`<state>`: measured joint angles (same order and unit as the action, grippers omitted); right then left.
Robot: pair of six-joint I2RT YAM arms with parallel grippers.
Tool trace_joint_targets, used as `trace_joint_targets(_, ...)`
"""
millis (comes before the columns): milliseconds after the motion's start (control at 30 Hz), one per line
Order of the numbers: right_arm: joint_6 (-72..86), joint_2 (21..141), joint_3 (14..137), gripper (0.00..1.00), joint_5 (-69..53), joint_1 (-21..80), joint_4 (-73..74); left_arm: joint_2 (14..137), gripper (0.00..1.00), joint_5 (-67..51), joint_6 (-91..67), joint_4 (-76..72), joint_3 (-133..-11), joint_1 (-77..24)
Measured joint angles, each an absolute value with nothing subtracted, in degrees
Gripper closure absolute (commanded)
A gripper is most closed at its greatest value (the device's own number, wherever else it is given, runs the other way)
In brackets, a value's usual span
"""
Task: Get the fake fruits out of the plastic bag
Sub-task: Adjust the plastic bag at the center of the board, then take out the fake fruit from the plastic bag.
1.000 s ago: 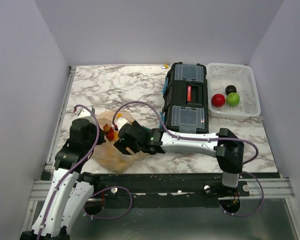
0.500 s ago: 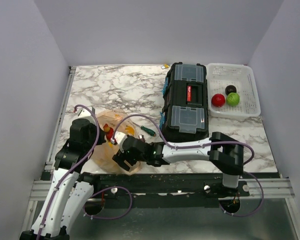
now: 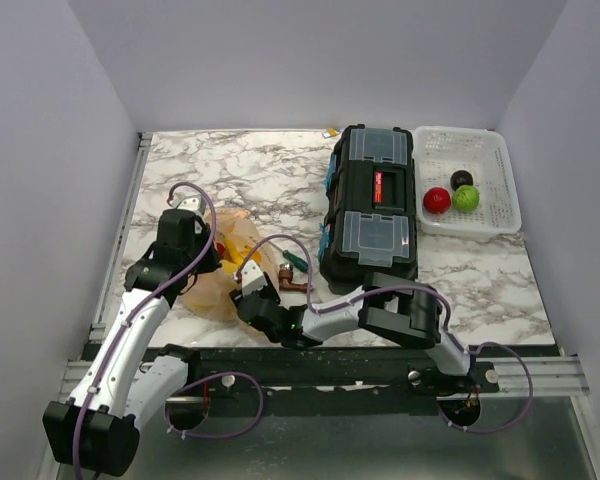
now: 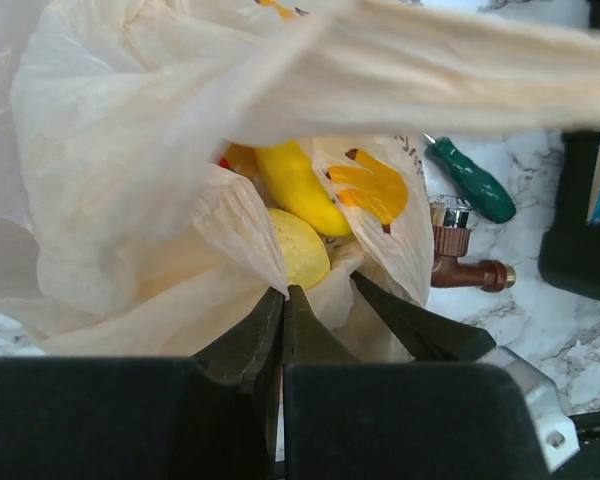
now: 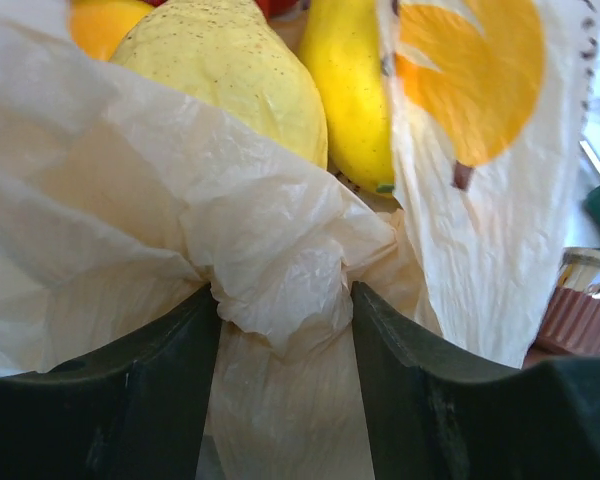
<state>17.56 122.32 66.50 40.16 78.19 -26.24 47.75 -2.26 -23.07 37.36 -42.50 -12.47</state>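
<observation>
My right gripper [image 5: 285, 330] stands half spread around a bunched fold of the plastic bag [image 5: 130, 200]. Just beyond it lie the fake fruits [image 5: 230, 70], long axes running away from me. Farther off, my left gripper [image 4: 283, 320] pinches the bag's edge.

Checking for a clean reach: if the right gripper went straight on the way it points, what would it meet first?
Bunched film of the plastic bag, already between the right gripper fingers; behind it, probably the pale yellow fruit, though depth is unclear.
</observation>
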Motion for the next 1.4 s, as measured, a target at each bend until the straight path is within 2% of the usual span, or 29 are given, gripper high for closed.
trace_joint_targets(200, 16.6, 122.3, 66.3, 0.43, 41.6, 75.3, -28.9, 50.9, 1.00, -2.2, -22.5, 37.4, -47.6, -12.5)
trace_joint_targets(400, 16.3, 113.5, 58.9, 0.33, 35.0, 74.8, -27.3, 45.8, 1.00, -2.2, -24.3, 38.8, -43.9, -12.5)
trace_joint_targets(533, 16.7, 106.8, 59.0, 0.16, 28.8, 74.8, -24.3, 43.4, 1.00, -2.2, -24.9, 40.0, -40.3, -12.5)
trace_joint_targets(633, 16.7, 102.1, 59.0, 0.16, 25.6, 74.6, -23.6, 44.4, 1.00, -2.2, -24.9, 39.8, -40.3, -12.5)
trace_joint_targets(767, 16.7, 100.2, 61.2, 0.19, 23.2, 73.4, -23.0, 45.3, 1.00, -2.8, -24.6, 39.5, -40.2, -12.5)
trace_joint_targets(867, 16.8, 100.6, 62.7, 0.36, 22.2, 71.3, -22.6, 45.3, 1.00, -3.2, -24.4, 39.1, -40.3, -12.5)
trace_joint_targets(1000, 17.8, 104.0, 66.5, 0.39, 20.8, 68.0, -22.1, 45.2, 1.00, -2.9, -23.4, 39.0, -40.3, -12.5)
trace_joint_targets(1100, 18.1, 107.8, 69.7, 0.45, 19.9, 66.0, -21.6, 44.9, 1.00, -2.4, -23.3, 38.9, -40.2, -12.5)
trace_joint_targets(1233, 17.8, 112.4, 72.7, 0.46, 19.6, 64.9, -20.5, 45.0, 1.00, -2.4, -23.2, 37.8, -40.1, -12.5)
trace_joint_targets(1400, 17.1, 117.0, 76.1, 0.42, 18.7, 63.8, -19.7, 46.5, 1.00, -2.6, -23.0, 37.3, -40.1, -12.5)
